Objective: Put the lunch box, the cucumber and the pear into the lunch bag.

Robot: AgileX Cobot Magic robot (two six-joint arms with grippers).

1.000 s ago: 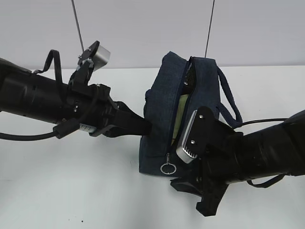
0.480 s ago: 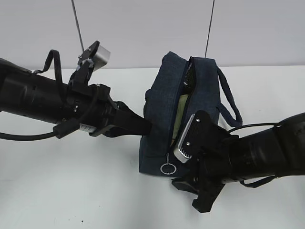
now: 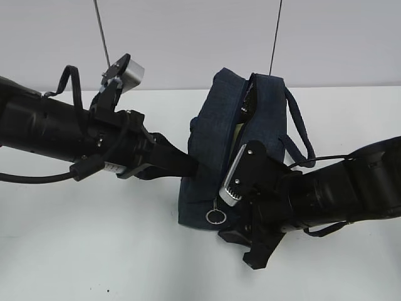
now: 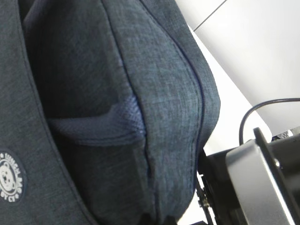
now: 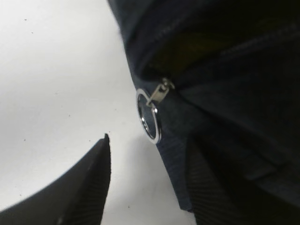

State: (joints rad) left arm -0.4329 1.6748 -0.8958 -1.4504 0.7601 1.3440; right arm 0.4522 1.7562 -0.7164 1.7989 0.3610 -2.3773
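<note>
While unzipped, navy lunch bag (image 3: 216, 135) gapes — ring pull (image 5: 149, 116) dangling.

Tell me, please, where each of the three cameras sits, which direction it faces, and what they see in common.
Exterior: raised in front, slanting down at the lunch bag; both arms show.
Left wrist: pressed close to the bag's navy side and white logo; its own gripper is unseen.
Right wrist: faces the ring pull between the right gripper fingers.
Shared: bag everywhere; ring in two.
</note>
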